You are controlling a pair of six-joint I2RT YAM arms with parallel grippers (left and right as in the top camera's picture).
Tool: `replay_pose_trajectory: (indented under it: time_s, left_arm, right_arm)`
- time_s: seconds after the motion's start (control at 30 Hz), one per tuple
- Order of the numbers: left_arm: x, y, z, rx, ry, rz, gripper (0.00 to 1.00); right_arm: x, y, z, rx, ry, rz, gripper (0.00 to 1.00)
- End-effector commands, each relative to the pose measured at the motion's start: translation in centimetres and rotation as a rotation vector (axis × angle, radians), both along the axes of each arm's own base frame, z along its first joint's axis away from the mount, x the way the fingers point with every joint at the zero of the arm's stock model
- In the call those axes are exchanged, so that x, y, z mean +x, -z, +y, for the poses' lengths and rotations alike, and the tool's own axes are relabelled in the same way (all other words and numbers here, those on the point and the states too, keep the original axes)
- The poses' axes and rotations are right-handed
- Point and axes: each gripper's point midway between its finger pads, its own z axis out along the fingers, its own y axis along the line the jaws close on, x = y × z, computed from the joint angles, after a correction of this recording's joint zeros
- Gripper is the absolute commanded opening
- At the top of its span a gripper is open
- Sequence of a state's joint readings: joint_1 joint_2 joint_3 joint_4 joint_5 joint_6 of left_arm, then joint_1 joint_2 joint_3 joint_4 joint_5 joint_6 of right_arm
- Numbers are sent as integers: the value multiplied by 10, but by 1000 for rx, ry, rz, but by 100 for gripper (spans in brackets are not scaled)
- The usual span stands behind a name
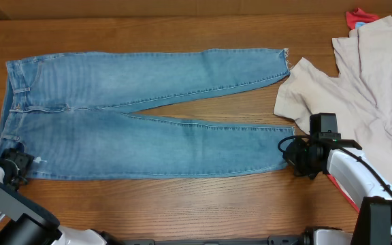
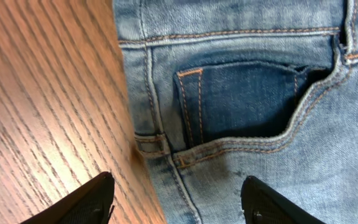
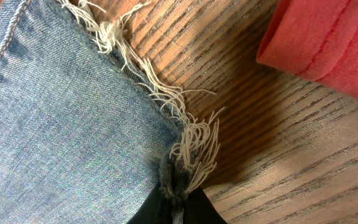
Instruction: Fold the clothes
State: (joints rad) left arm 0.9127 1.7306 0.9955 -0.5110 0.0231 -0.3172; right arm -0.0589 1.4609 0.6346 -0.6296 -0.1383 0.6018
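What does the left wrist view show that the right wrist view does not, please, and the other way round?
Only the left wrist view shows the front pocket below the waistband, with the left gripper open, one finger over wood and one over denim. Only the right wrist view shows the frayed hem, its corner pinched in the shut right gripper, and a red cloth lying nearby. Both show the jeans lying on the wooden table.
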Motion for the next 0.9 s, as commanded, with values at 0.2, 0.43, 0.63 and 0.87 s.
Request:
replay_pose_trajectory:
  time_s: [0.2, 0.43, 0.63, 0.87]
  left_arm:
    - [-9, 17, 5, -4, -5, 50, 74]
    - [-9, 32, 7, -23, -25, 54, 77]
    - [-3, 32, 6, -34, -15, 20, 52]
    - [-4, 33, 1, -59, -11, 20, 34]
  right_arm:
    - [-23, 18, -2, -13, -5, 89, 9]
    - [-23, 18, -2, -13, -5, 91, 10]
    - [-24, 18, -1, -12, -4, 94, 10]
    - [-25, 18, -1, -12, -5, 98, 10]
